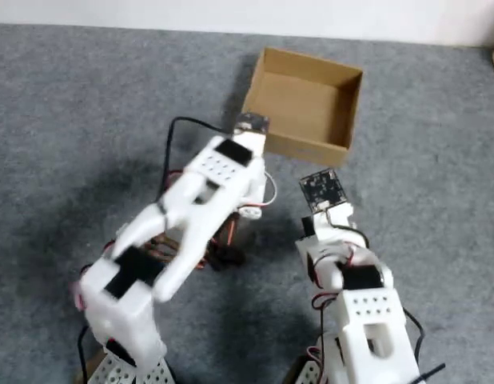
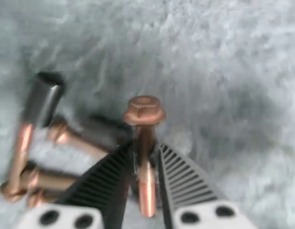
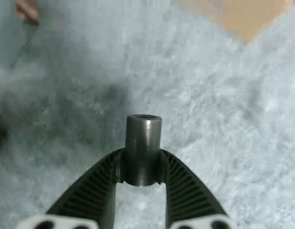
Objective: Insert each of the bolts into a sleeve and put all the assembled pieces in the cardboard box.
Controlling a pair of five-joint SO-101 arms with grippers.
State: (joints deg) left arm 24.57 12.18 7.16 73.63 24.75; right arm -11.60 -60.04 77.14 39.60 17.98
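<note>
We see the left arm (image 1: 199, 208) reaching toward the middle of the grey worktop (image 1: 71, 120). Its jaws are clenched on the shank of a copper bolt (image 2: 145, 143). The bolt's long axis runs along the jaws, with the hex head pointing out past their tips and the plain end pointing back toward the wrist.

The right arm (image 1: 351, 280) sits at the lower right of the high view. Its jaws clasp a dark sleeve (image 3: 143, 143) by its near end, also lengthwise, with the open bore facing away from the wrist.

In the high view the two wrists are near each other but apart, the right one to the right of the left. The cardboard box (image 1: 307, 146) lies beyond them at upper centre, and we see no pieces in it.

At the left of the left wrist view, more bolts and sleeves (image 2: 57, 143) lie in a heap. We cannot tell which of them are mated.

We judge the coming move turns on axes. The bolt leads with its head, so its plain end must be turned to face the sleeve's bore and brought in line with it before anything slides home. Both arms look about equally placed to close the gap between them.
</note>
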